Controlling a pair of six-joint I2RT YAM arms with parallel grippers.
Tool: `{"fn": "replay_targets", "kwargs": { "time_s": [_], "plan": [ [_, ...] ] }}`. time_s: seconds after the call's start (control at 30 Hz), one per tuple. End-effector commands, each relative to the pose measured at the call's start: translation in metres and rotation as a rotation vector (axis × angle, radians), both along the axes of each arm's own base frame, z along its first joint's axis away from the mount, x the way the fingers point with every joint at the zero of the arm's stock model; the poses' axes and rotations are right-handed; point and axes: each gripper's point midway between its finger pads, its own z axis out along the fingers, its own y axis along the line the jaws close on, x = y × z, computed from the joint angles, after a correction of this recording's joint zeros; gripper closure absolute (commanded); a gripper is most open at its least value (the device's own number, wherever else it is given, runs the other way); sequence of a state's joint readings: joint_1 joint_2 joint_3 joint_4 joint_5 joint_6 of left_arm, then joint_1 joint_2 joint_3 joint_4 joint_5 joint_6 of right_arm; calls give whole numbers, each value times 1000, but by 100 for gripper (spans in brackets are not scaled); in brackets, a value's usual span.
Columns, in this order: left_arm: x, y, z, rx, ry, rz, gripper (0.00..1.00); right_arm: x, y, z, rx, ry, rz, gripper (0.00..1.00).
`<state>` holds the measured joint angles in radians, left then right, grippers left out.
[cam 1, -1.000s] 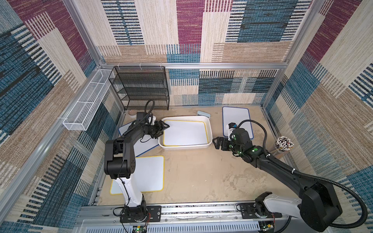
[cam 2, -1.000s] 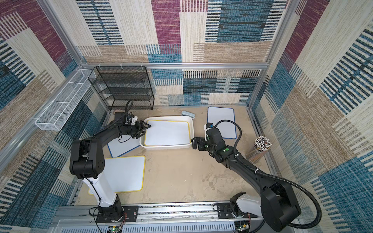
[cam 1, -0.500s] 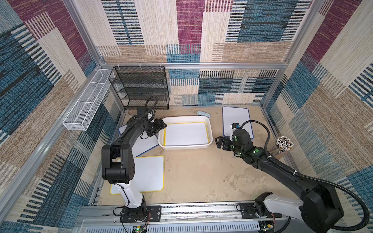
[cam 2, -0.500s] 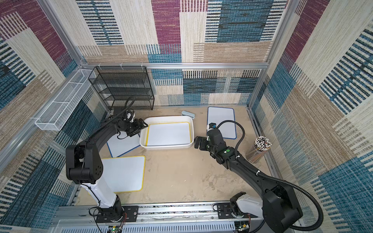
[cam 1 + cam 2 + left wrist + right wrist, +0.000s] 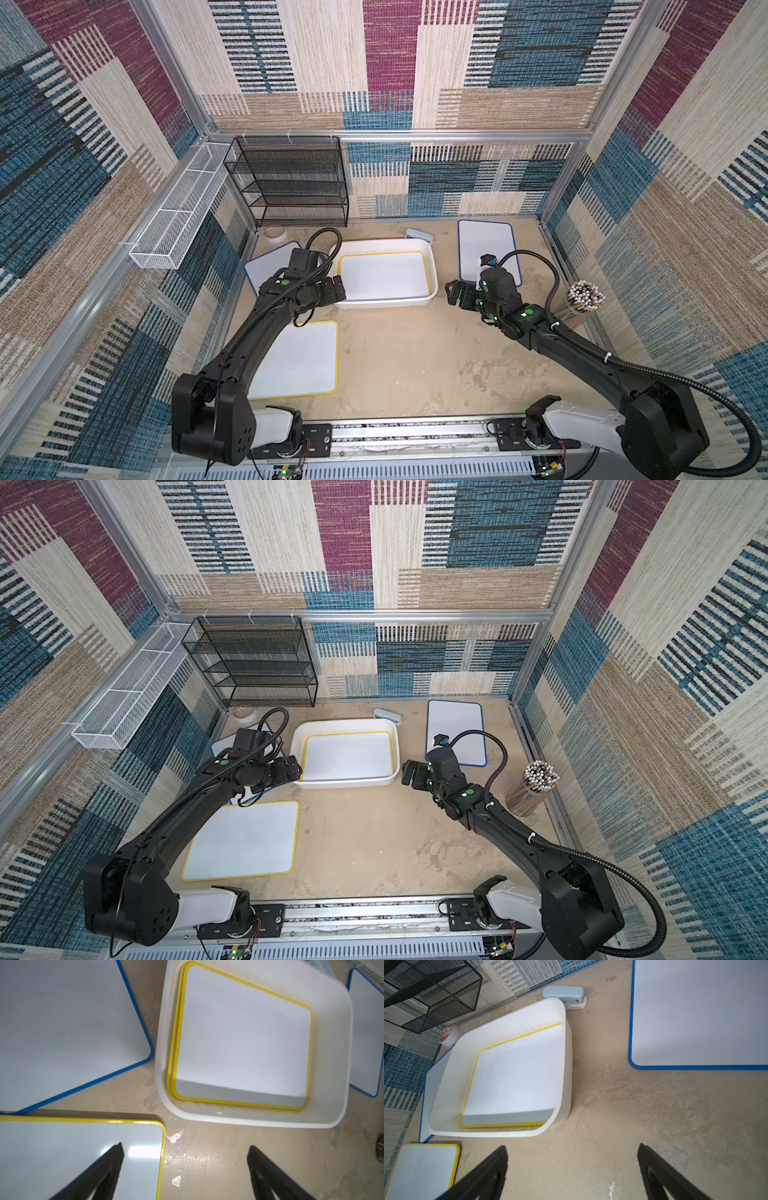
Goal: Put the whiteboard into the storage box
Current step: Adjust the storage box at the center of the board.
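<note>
1. The storage box [image 5: 384,303] is a white tub. It stands upright on the bench [image 5: 415,365], toward the rear edge and about midway between the left and right edges.
2. The whiteboard [image 5: 382,276] is yellow-framed and lies flat on the floor of the storage box, wholly inside the rim in both top views. The left wrist view shows a second yellow line along one side. Whether that is another board or a reflection cannot be told.
3. The left gripper [image 5: 337,291] has its jaws spread wide with nothing between them. It hangs just beside the box's left front corner, clear of the rim. In the left wrist view one of its fingers [image 5: 116,1155] lies over a loose board's corner and the other over bare bench.
4. The right gripper [image 5: 453,293] has its jaws spread wide and is empty. It hovers near the box's right front corner, apart from it, above bare bench.
5. A second yellow-framed board [image 5: 299,361] lies flat near the bench's left front corner. A blue-framed board [image 5: 268,268] lies by the left edge, partly under the left arm. A second blue-framed board [image 5: 486,249] lies near the right rear corner.
6. A stapler [image 5: 419,235] sits just behind the box's right rear corner. A tape roll [image 5: 274,232] sits at the left rear corner, before the black mesh rack [image 5: 291,183]. A cup of pencils [image 5: 584,301] stands at the right edge.
</note>
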<state>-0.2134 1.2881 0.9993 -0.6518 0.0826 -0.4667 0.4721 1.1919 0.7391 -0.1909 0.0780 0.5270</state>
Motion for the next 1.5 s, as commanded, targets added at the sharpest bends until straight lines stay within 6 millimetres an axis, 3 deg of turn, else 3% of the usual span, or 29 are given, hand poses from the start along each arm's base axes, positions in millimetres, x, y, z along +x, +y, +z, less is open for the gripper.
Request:
{"fn": "replay_targets", "kwargs": {
  "time_s": [0.0,0.13,0.3,0.63,0.97,1.17,1.3,1.47],
  "plan": [
    [-29,-1,-19,-21,70,27,5,5,6,4,43,-24,-2,0],
    [-57,-8,-42,-43,121,5,7,4,9,0,64,-14,5,0],
    [-62,-18,-59,-107,121,-13,10,2,10,-3,73,-6,7,0],
    [1,-51,-54,-236,27,-11,12,-6,2,-5,60,-10,-10,0],
    [68,-60,-55,-156,-10,-49,13,-10,-4,-5,47,-14,-22,0],
    [92,-66,-51,-154,-21,-56,13,-13,-5,-11,48,-4,-24,0],
    [84,-66,-55,-158,4,-60,14,-16,-6,-13,49,0,-23,0],
    [45,-51,-59,-111,57,-56,14,-17,-5,-13,52,-6,-18,0]
  ]
}}
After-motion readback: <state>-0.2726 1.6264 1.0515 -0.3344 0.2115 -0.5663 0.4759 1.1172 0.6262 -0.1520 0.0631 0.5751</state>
